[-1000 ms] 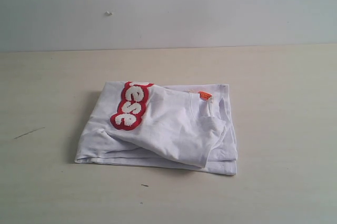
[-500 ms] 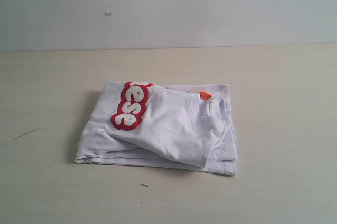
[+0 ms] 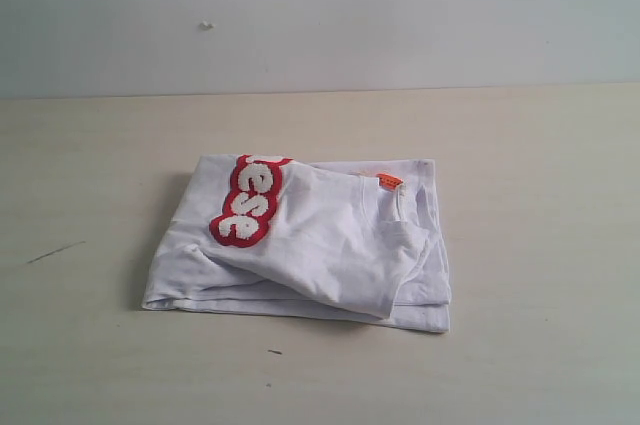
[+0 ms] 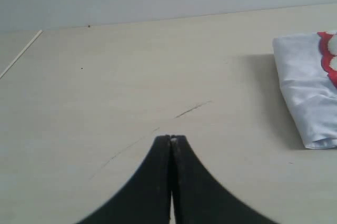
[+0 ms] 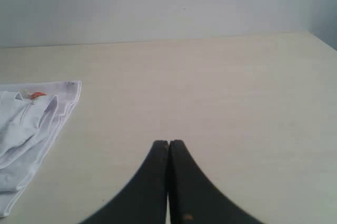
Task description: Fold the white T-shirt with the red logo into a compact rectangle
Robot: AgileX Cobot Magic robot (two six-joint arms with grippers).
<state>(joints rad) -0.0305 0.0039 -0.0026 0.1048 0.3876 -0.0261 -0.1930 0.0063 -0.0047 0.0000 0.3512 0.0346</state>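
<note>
The white T-shirt (image 3: 310, 245) lies mid-table (image 3: 540, 245) as a layered, roughly rectangular bundle, the red logo (image 3: 248, 202) toward its 10 o'clock corner, so the folding looks all but finished. The left fingers (image 4: 166, 147) and right fingers (image 5: 163, 150) are pressed together on nothing, over bare table apparently off its 9 and 3 o'clock sides. At most, squaring the skewed top layer remains: fingers would need to part and slide under an edge, with open room all round.
</note>
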